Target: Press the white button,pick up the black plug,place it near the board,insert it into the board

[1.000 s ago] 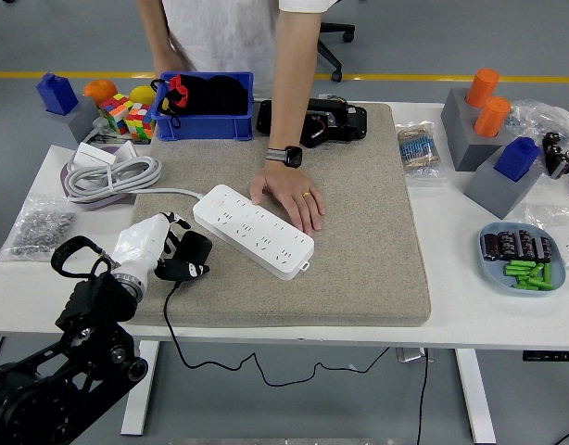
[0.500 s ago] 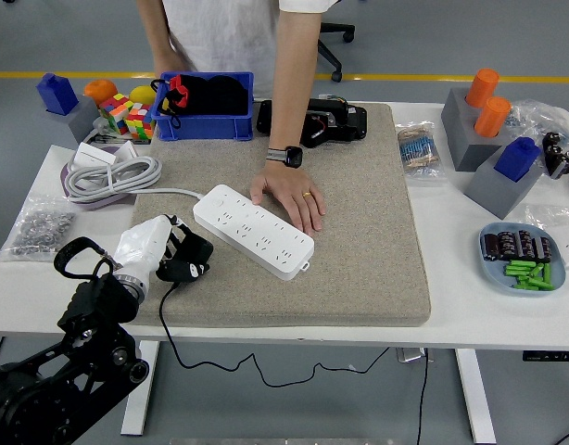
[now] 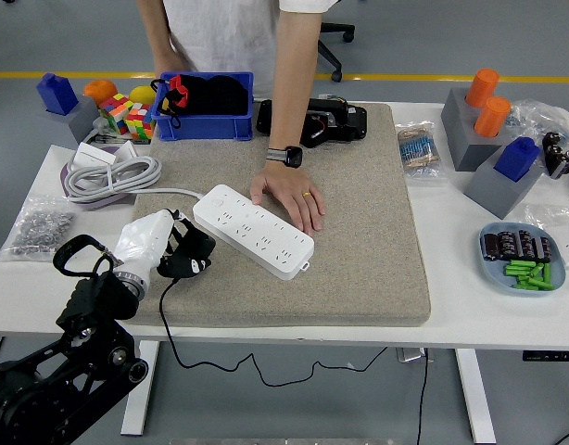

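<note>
The white power strip (image 3: 254, 231) lies slanted on the grey felt mat (image 3: 359, 250). A person's hand (image 3: 289, 193) rests flat on the strip's far edge, holding it down. My left hand (image 3: 178, 248), white with black fingers, is shut on the black plug (image 3: 190, 254), just left of the strip's near-left end and slightly above the mat. The plug's black cable (image 3: 166, 320) trails down over the table's front edge. My right hand is out of sight.
A coiled grey cable (image 3: 108, 176) and a bag of small metal parts (image 3: 39, 228) lie left of my hand. A blue bin (image 3: 206, 106) and black device (image 3: 312, 120) sit at the back. Grey blocks (image 3: 493, 139) and a plate (image 3: 522, 259) of parts occupy the right.
My left hand with the plug has shifted slightly up and to the right, closer to the strip's left end. The person's hand has stayed put.
</note>
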Action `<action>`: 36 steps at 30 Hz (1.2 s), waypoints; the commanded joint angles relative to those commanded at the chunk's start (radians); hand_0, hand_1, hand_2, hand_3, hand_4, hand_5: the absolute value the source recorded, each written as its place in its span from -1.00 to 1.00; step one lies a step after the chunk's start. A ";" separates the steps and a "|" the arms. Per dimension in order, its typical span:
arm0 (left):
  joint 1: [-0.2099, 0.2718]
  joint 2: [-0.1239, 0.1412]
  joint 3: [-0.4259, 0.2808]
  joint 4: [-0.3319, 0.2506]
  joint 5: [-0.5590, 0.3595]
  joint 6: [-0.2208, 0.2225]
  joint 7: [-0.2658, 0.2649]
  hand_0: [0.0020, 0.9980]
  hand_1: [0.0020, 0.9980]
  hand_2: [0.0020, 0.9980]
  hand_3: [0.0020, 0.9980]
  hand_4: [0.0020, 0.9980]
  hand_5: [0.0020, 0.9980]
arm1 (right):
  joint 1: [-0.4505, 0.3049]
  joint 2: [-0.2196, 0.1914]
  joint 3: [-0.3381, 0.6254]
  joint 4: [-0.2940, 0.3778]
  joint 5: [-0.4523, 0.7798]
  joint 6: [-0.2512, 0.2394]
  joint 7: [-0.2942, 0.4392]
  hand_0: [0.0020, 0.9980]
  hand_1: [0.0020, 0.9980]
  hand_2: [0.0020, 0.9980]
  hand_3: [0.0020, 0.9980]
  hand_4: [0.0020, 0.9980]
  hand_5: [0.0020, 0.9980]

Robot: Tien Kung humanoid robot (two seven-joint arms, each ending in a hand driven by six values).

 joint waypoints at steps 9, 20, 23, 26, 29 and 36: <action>-0.034 0.013 0.006 0.007 -0.028 0.070 -0.086 -0.45 -0.29 -0.30 0.13 0.39 -1.00 | 0.001 0.001 0.001 0.000 0.001 0.000 0.001 0.26 0.25 0.21 0.19 0.36 -0.21; -0.134 0.008 0.071 0.074 -0.073 0.080 -0.103 -0.42 -0.28 -0.29 0.13 0.40 -1.00 | 0.004 -0.004 -0.001 0.000 0.005 -0.001 0.001 0.25 0.25 0.21 0.19 0.36 -0.21; -0.163 0.002 0.089 0.105 -0.094 0.081 -0.121 -0.41 -0.28 -0.30 0.12 0.40 -1.00 | 0.006 -0.004 0.000 0.000 0.006 -0.001 0.000 0.26 0.25 0.21 0.19 0.36 -0.21; -0.189 -0.003 0.111 0.136 -0.116 0.091 -0.141 -0.41 -0.28 -0.30 0.12 0.40 -1.00 | 0.006 -0.004 -0.001 0.000 0.006 0.000 0.000 0.26 0.25 0.21 0.19 0.36 -0.21; -0.208 -0.010 0.132 0.161 -0.126 0.096 -0.149 -0.41 -0.28 -0.29 0.12 0.41 -1.00 | 0.005 -0.004 -0.002 -0.001 0.007 0.000 0.000 0.26 0.25 0.21 0.19 0.36 -0.21; -0.228 -0.025 0.162 0.204 -0.123 0.100 -0.151 -0.41 -0.28 -0.29 0.12 0.41 -1.00 | 0.005 -0.004 -0.005 0.000 0.008 0.000 0.000 0.26 0.25 0.21 0.19 0.36 -0.21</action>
